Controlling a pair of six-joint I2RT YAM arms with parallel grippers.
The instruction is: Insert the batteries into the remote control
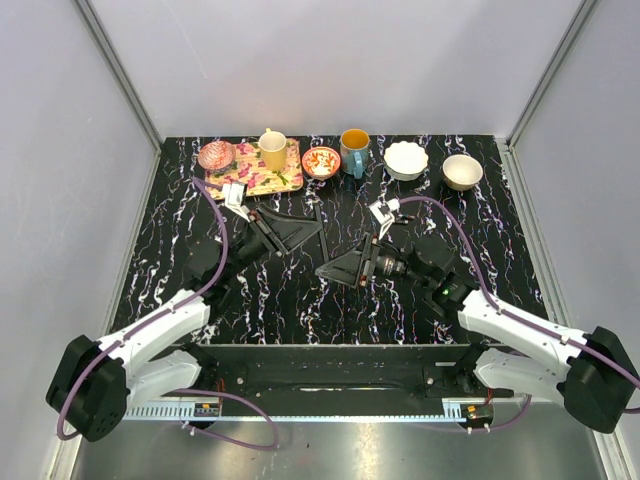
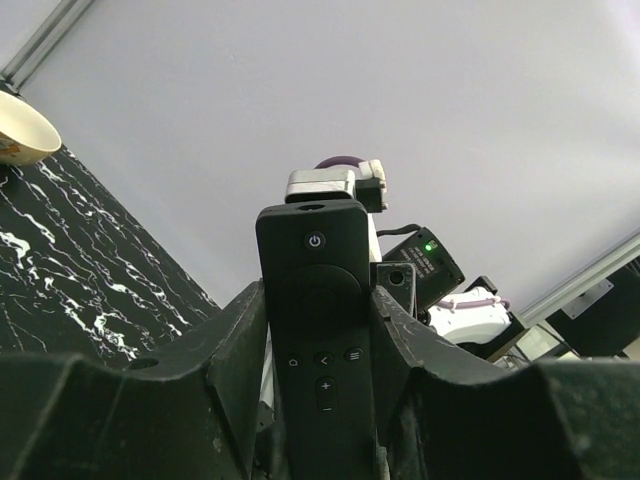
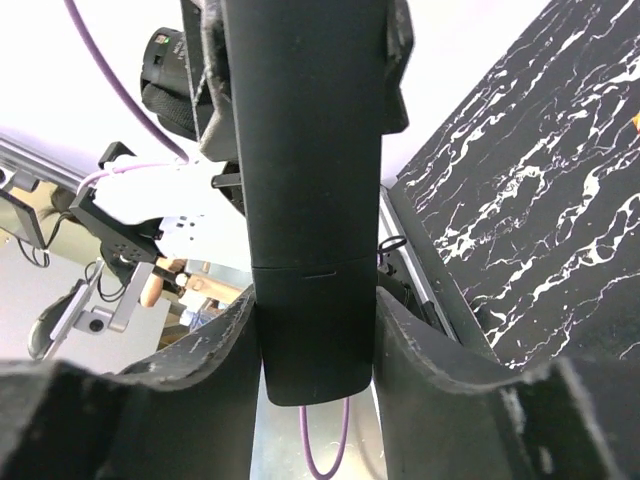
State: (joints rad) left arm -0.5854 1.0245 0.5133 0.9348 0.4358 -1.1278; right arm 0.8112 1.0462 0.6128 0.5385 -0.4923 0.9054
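The black remote control [image 2: 315,300] stands between the fingers of my left gripper [image 2: 318,298], which is shut on its sides, button face toward the left wrist camera and power button at the top. In the right wrist view the plain back of the remote control [image 3: 310,180] shows, with a seam across it near its lower end. My right gripper [image 3: 315,305] is shut on that end, both fingers touching its sides. From above, the left gripper [image 1: 312,232] and right gripper [image 1: 328,270] meet over the table's middle. The batteries are out of view.
Along the table's back edge stand a floral tray [image 1: 285,182] with a yellow cup [image 1: 272,150], a pink glass dish [image 1: 215,155], a small red bowl [image 1: 321,162], a blue mug [image 1: 354,150], a white bowl [image 1: 406,160] and a beige bowl [image 1: 462,171].
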